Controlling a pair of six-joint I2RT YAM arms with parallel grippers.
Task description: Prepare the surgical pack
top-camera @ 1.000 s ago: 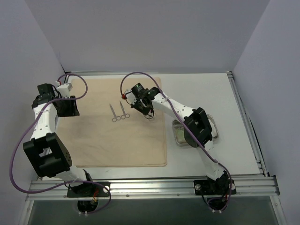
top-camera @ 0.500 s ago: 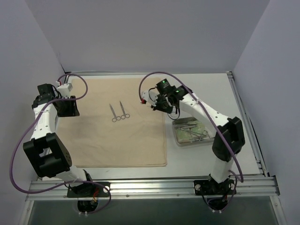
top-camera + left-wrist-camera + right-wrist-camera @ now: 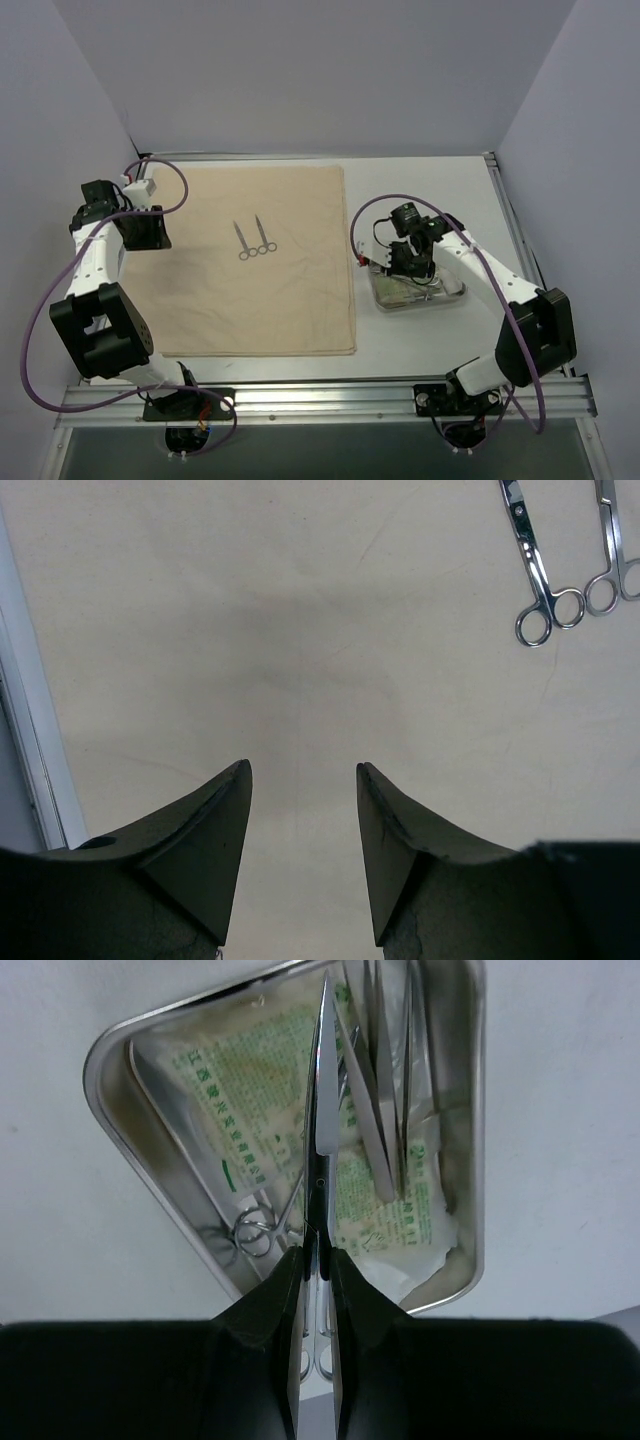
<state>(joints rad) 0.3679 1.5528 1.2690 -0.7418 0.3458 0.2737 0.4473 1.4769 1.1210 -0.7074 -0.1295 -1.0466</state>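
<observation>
Right gripper [image 3: 318,1256] pinching a pair of scissors over the steel tray [image 3: 468,1110]; left gripper [image 3: 303,770] spread above the cloth [image 3: 300,630].
The tray, on the bench's right half just beside the cloth's right edge, holds green-printed packets [image 3: 250,1090], tweezers [image 3: 368,1120] and a ring-handled instrument [image 3: 255,1235]. The pinched scissors' handles are mostly hidden by the fingers, and from above the arm covers much of the tray. Two more pairs of scissors lie on the cloth toward the far edge. Grey bench [image 3: 440,190], pale walls [image 3: 300,70].

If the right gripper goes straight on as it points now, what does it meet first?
Likely the pale green packet in the steel tray, reached first by the steel scissors it holds.
</observation>
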